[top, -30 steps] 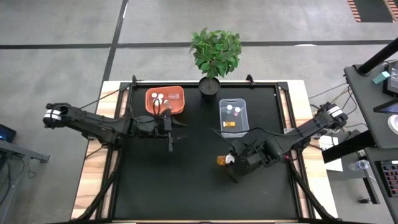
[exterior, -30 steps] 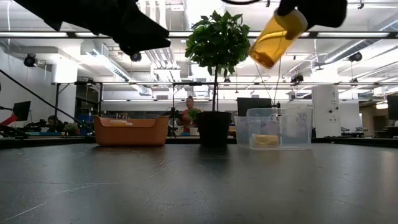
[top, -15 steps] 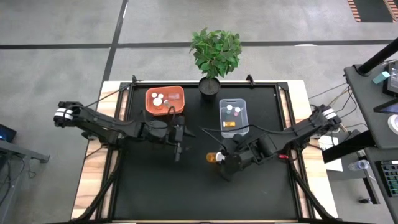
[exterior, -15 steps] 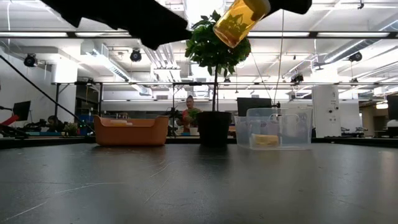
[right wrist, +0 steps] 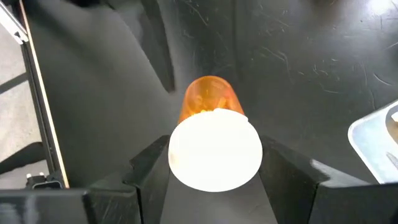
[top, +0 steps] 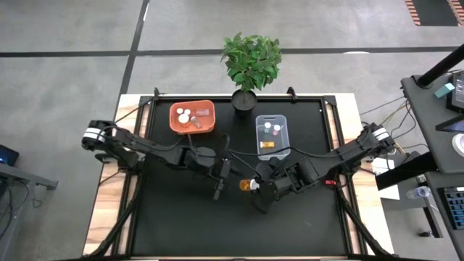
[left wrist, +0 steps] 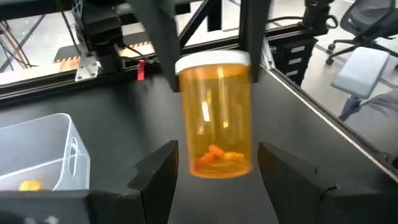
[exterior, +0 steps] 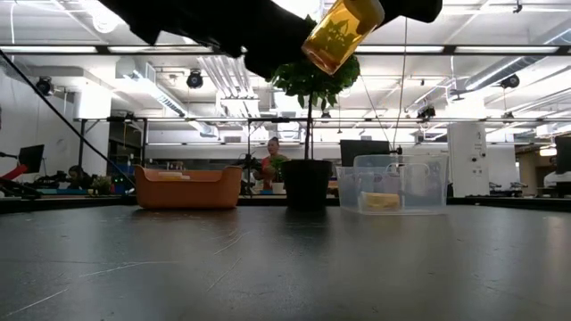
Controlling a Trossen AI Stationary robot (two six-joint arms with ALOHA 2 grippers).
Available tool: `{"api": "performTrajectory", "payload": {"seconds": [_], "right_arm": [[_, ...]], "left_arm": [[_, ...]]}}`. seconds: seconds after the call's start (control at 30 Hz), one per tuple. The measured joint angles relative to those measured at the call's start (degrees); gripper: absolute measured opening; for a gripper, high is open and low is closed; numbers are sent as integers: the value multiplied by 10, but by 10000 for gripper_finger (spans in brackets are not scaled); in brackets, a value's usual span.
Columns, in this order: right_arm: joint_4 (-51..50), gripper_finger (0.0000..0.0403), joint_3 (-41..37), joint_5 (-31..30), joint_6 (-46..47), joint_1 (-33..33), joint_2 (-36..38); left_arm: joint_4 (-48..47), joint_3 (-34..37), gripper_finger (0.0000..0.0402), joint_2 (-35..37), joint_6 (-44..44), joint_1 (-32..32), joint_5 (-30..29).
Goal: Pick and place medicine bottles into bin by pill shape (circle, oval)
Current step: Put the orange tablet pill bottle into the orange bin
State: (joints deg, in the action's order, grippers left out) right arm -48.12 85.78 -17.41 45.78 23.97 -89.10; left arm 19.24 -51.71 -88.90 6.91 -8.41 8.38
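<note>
**Amber bottle aloft between two grippers**

The right gripper clamps the white cap of an amber medicine bottle, holding it high above the mat's middle. The left gripper sits just beside it, fingers spread wide on either side of the bottle, grasping nothing.

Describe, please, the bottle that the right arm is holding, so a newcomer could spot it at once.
Start at the potted plant behind the black mat, then come forward past the clear bin. Mid-mat, the right pincer holds an amber bottle aloft by its white cap; every other bottle lies in a bin.
</note>
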Motion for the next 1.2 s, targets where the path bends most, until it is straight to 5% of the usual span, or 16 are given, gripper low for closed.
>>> {"api": "performTrajectory", "payload": {"seconds": [0.73,1.2], "right_arm": [[2,208,0,-12,-7,0,3],[11,208,0,-22,-16,0,3]], "left_arm": [[13,-47,202,-62,-2,1,35],[17,-47,155,-62,-4,1,29]]}}
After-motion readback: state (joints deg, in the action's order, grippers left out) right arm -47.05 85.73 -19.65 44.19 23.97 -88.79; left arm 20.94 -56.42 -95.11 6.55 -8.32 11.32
